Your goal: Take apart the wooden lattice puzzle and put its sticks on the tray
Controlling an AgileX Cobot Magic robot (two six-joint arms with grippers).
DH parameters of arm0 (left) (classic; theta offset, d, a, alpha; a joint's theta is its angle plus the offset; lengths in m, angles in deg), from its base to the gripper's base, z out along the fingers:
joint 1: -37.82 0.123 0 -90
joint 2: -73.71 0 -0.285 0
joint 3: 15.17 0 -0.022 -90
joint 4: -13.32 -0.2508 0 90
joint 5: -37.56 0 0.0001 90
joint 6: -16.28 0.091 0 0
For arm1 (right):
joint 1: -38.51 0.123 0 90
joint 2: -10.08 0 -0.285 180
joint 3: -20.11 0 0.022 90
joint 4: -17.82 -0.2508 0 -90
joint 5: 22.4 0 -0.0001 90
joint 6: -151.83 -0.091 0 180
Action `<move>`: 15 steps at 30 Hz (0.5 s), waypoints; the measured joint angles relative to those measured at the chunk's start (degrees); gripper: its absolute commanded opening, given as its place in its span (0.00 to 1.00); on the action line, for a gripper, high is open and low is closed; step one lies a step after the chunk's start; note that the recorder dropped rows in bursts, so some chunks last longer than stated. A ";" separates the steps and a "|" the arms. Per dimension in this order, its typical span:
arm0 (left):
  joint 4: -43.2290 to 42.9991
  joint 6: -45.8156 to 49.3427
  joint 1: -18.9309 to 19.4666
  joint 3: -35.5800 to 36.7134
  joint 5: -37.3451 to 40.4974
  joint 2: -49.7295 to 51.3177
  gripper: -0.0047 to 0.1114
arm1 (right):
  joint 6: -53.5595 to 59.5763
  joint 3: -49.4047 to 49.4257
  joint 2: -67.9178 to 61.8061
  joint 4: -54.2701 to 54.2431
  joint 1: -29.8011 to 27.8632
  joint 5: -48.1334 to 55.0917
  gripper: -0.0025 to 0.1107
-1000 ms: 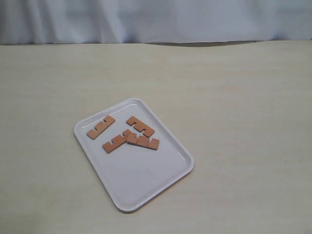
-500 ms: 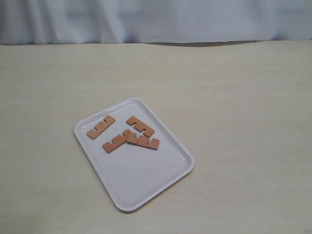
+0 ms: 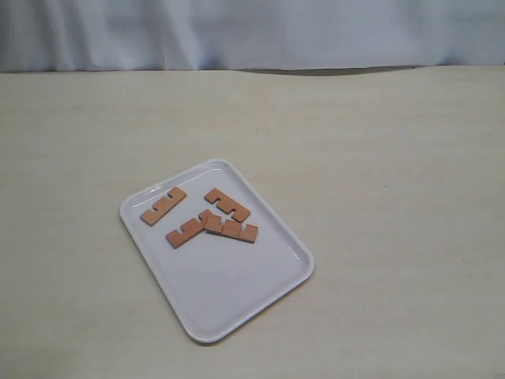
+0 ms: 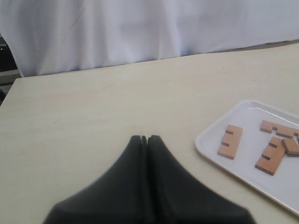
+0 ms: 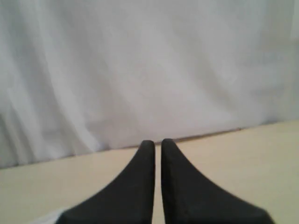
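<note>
All four sticks [image 3: 229, 229] separate, on tray, one resting partly on another. Left gripper [image 4: 144, 138], right gripper [image 5: 157, 143] closed, empty. Task looks done.

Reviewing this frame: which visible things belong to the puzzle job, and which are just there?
Belongs to the job:
- four sticks, taken apart, lying in the tray
- left gripper and right gripper, both shut, holding nothing

Just there:
- table
- white curtain behind it
</note>
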 measured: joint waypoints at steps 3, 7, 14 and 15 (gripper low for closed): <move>0.00 0.00 0.00 0.00 0.00 0.00 0.04 | 0.00 3.50 0.00 -0.22 0.00 1.59 0.06; 0.00 0.00 0.00 0.00 0.00 0.00 0.04 | 0.00 3.96 0.00 -2.80 0.00 5.51 0.06; 0.00 0.00 0.00 0.00 0.00 0.00 0.04 | -0.13 3.96 0.00 -3.04 0.00 5.88 0.06; 0.00 0.00 0.00 0.00 0.00 0.00 0.04 | -0.13 3.96 0.00 -2.51 0.00 5.88 0.06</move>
